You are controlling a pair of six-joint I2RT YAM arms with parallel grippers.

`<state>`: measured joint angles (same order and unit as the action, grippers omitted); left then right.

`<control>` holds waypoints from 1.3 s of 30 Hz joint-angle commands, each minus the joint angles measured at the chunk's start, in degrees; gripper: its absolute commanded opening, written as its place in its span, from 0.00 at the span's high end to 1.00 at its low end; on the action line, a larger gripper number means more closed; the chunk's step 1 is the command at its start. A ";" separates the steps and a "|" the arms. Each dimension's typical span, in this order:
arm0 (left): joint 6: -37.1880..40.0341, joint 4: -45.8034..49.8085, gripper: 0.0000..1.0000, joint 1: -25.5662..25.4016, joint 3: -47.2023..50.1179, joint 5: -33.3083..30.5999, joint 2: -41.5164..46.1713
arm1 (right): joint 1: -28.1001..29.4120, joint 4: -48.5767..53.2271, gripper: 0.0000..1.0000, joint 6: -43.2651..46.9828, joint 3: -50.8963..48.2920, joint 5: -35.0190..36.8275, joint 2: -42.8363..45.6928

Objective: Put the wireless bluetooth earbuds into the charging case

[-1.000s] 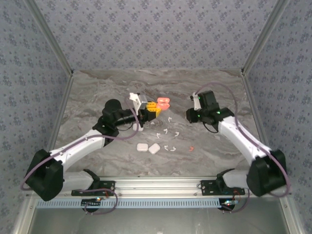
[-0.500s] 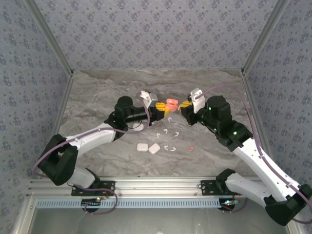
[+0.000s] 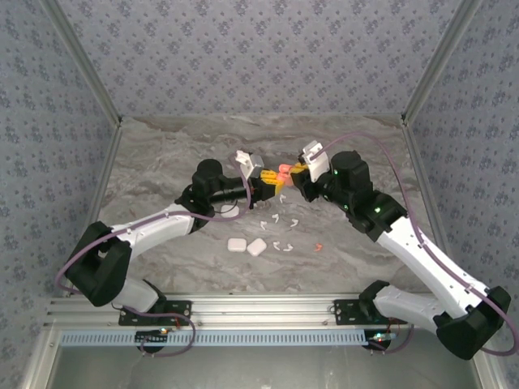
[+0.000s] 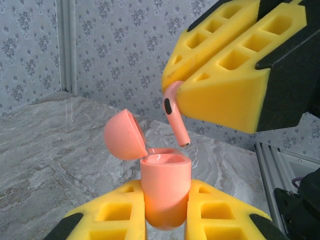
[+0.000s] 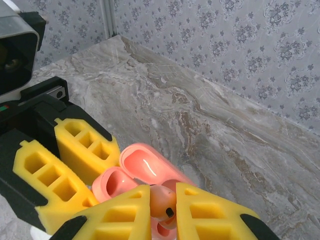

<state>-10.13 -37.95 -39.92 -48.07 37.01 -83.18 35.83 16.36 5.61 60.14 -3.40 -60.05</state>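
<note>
Top external: left pincer point(image 3: 272, 185) faces right pincer point(image 3: 297, 173).

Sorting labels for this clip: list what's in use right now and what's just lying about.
In use:
- open coral case, in the left gripper
- coral bud, in the right gripper

Lying about:
- white buds
- two white cases
- loose coral bud

Three cases point(image 3: 236, 244), six white earbuds point(image 3: 276, 217), two coral earbuds point(image 4: 175, 117)
</note>
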 commanded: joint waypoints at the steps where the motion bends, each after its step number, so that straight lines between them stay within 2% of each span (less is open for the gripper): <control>1: 0.46 -2.13 1.00 -0.42 -2.17 2.10 0.27 | 0.32 -1.58 0.83 0.48 2.16 -0.27 -0.72; 13: 0.51 -2.36 1.00 -0.41 -2.23 2.28 0.30 | 0.32 -1.99 0.82 -0.76 2.40 -3.24 -2.94; 30: -0.05 -4.14 1.00 -0.37 -1.56 1.83 0.98 | -3.28 -0.62 0.83 -5.47 1.67 -14.67 -3.23; 39: -0.06 -4.32 1.00 -0.36 -1.28 1.68 1.52 | -3.48 -0.40 0.83 -6.05 1.03 -15.76 -3.76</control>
<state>-10.13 -38.98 -39.92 -48.07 38.11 -83.18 32.47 15.14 0.64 60.71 -16.97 -63.44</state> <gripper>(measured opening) 0.165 0.174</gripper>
